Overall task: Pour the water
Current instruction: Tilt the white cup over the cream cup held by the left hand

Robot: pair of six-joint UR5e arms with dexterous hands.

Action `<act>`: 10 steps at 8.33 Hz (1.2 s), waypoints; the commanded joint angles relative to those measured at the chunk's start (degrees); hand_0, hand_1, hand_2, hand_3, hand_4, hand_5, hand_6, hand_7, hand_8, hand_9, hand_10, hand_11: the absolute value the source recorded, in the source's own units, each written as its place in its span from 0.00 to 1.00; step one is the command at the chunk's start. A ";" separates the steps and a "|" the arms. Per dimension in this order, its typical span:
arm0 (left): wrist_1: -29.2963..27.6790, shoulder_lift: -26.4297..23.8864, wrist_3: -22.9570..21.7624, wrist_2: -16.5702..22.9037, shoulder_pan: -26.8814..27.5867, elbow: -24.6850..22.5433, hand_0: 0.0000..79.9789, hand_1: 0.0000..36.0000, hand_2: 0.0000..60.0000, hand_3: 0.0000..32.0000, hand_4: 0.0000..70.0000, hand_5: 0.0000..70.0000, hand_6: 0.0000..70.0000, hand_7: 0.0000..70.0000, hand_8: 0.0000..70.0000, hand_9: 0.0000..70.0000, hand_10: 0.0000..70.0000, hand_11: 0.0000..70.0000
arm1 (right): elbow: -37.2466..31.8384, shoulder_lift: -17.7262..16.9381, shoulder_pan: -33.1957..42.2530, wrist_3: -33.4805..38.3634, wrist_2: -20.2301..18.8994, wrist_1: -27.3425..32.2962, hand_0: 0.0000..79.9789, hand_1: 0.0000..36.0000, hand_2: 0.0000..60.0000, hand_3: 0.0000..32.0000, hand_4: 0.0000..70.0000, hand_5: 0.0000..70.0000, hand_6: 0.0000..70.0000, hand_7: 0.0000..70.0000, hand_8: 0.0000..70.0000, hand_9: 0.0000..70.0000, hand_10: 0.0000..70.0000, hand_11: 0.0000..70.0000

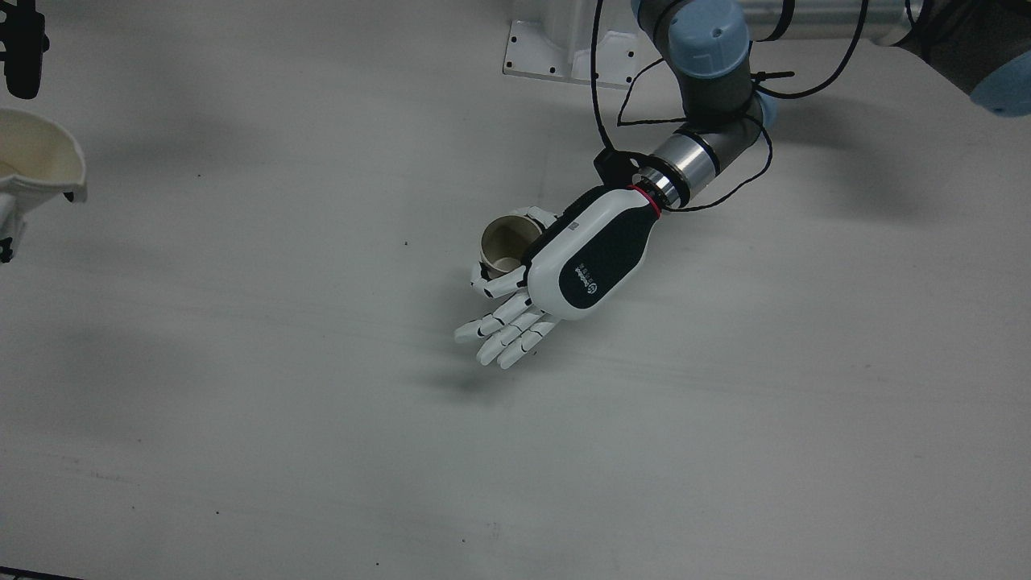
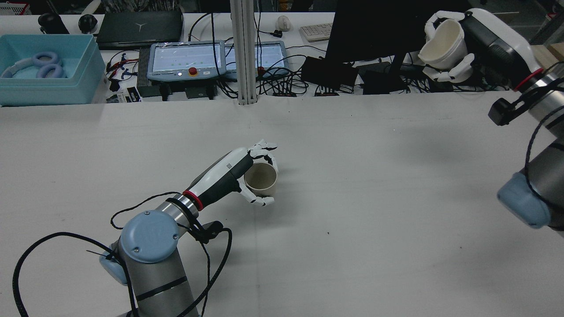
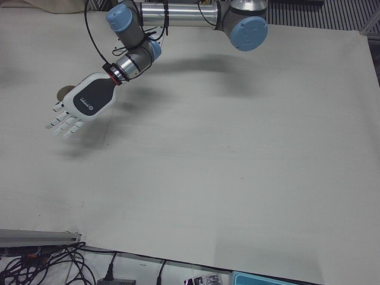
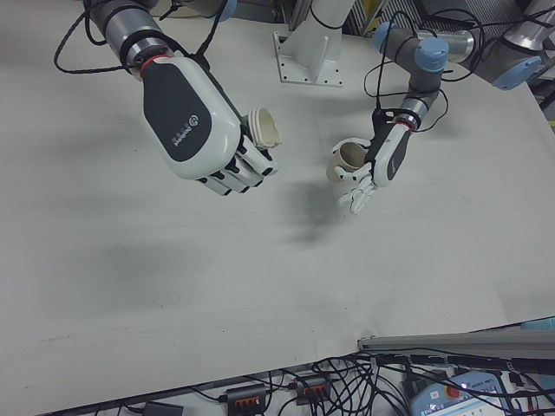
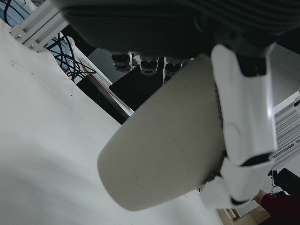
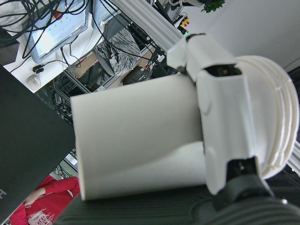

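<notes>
A beige cup (image 1: 507, 242) is held upright above the white table (image 1: 322, 419), also seen in the rear view (image 2: 261, 178). My left hand (image 1: 584, 258) is against its side, with the thumb and one finger closed round it and the other fingers (image 1: 503, 337) stretched out past it. In the left hand view the beige cup (image 5: 159, 150) fills the frame against the palm. My right hand (image 2: 484, 35) is raised high at the table's far right, shut on a white cup (image 2: 445, 46) with a flared lip, which is tilted. The white cup (image 6: 136, 136) lies across the right hand view.
The arm pedestal's base plate (image 1: 564, 52) sits behind the left hand. Past the table's far edge are a blue bin (image 2: 44, 70), two teach pendants (image 2: 185, 59), an upright post (image 2: 244, 53) and tangled cables. Black cable loops hang from the left wrist (image 2: 207, 233).
</notes>
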 commanded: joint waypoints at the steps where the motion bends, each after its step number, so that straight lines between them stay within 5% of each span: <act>1: -0.22 -6.53 2.25 -0.43 0.79 5.72 0.74 1.00 1.00 0.00 0.92 1.00 0.16 0.23 0.12 0.03 0.06 0.11 | 1.39 7.97 -4.93 -7.71 -0.47 -11.80 1.00 1.00 1.00 0.00 0.47 1.00 0.95 1.00 0.74 0.89 0.77 1.00; 4: -3.90 -10.07 2.25 -0.17 0.88 14.61 0.74 1.00 1.00 0.00 0.94 1.00 0.18 0.24 0.13 0.03 0.06 0.10 | 1.39 13.97 -8.97 -13.09 -1.52 -19.81 1.00 1.00 1.00 0.00 0.54 1.00 0.97 1.00 0.74 0.88 0.73 1.00; 8: -4.79 -10.07 1.99 0.09 -0.96 15.34 0.72 1.00 1.00 0.00 0.99 1.00 0.20 0.25 0.13 0.03 0.06 0.12 | -2.62 16.97 -14.16 -21.80 -1.26 -25.99 1.00 1.00 1.00 0.00 0.63 1.00 1.00 1.00 0.73 0.87 0.70 1.00; 10: -4.62 -10.25 1.81 0.19 -1.49 15.07 0.73 1.00 1.00 0.00 0.98 1.00 0.19 0.25 0.13 0.03 0.06 0.11 | -7.20 16.54 -14.69 -26.43 -0.82 -25.90 1.00 1.00 1.00 0.00 0.54 1.00 0.95 1.00 0.72 0.85 0.71 1.00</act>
